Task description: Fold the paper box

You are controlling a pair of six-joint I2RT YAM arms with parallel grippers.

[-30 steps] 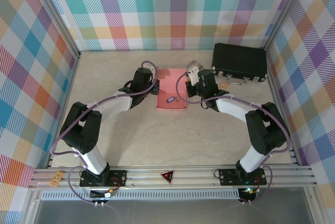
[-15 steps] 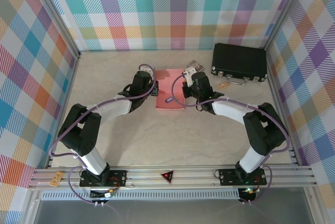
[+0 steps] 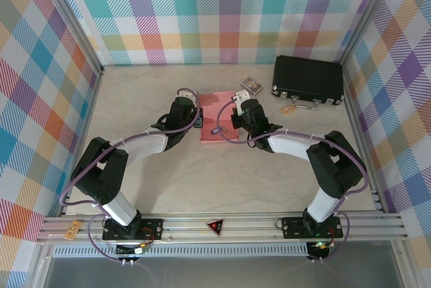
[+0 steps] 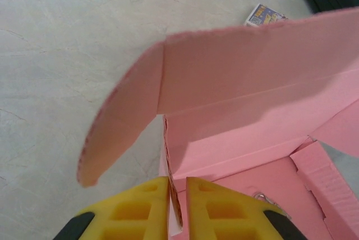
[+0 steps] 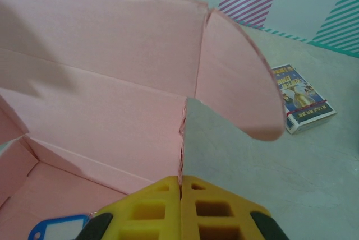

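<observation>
The salmon-pink paper box lies on the table between my two arms, its top open and its back panel and rounded side flaps standing up. My left gripper is part open around the box's left side wall; in the left wrist view the wall's edge runs between the yellow fingers. My right gripper is shut on the right side wall, whose edge rises from the closed fingertips of the gripper. A blue key tag lies inside the box.
A black hard case stands at the back right. A small patterned card pack lies just beyond the box, seen too in the right wrist view. A small tag lies in front of the case. Checked walls enclose the table.
My right gripper has moved slightly left and nearer, still at the box's right wall. The left gripper has shifted slightly. The box looks about as wide as before.
</observation>
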